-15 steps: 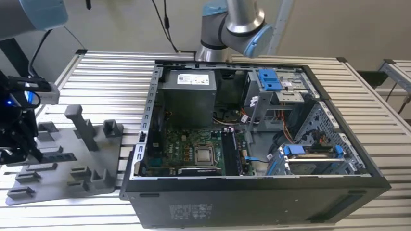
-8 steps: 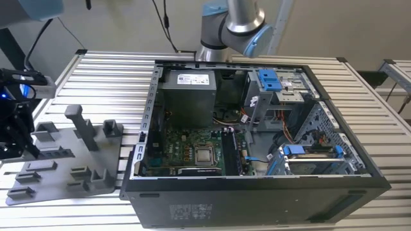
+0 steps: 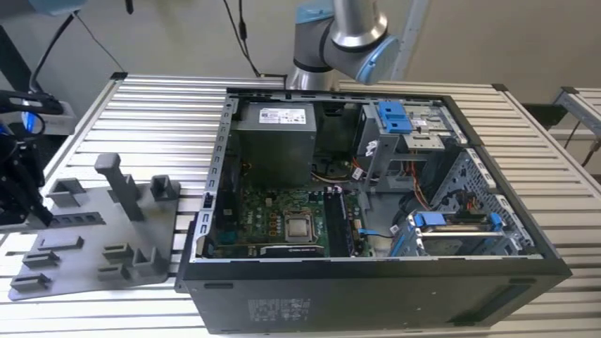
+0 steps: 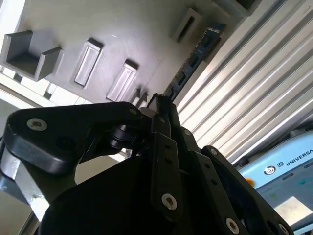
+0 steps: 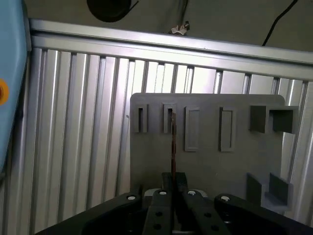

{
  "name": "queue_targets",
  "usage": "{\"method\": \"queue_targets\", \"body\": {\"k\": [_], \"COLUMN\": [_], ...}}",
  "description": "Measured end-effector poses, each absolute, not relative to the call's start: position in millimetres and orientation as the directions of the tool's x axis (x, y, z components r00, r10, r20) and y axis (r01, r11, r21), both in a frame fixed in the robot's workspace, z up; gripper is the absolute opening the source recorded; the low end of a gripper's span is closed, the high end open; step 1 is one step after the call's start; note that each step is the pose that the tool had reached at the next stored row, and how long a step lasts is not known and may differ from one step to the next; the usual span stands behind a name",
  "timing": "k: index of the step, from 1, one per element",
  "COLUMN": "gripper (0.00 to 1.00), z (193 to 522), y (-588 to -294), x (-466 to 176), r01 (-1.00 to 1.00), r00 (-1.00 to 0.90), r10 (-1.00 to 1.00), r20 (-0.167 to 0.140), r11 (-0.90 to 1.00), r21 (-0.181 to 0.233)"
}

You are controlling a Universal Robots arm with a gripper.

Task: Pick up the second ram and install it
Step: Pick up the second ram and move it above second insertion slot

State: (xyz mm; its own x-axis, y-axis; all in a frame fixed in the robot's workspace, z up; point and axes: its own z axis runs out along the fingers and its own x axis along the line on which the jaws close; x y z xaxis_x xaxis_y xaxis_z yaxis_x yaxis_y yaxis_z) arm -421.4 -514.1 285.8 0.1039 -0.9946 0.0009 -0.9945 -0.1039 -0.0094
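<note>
Fingers of the gripper (image 5: 172, 178) pinch the second ram (image 5: 172, 147), seen edge-on in the first wrist view. Its long axis runs straight out from the fingertips, far end at a slot in the grey tray (image 5: 244, 161). Farther off, the grey box (image 3: 272, 151) carries a white label (image 3: 286, 114), its print unreadable.
</note>
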Motion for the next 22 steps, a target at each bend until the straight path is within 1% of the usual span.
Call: {"method": "queue_targets", "body": {"k": [22], "gripper": [0.14], "z": [326], "y": [-514], "x": [-421], "r01": [-0.996], "r00": [0.088], "r10": [-0.996], "r20": [0.000], "r11": [-0.088], "r21": [-0.010]}}
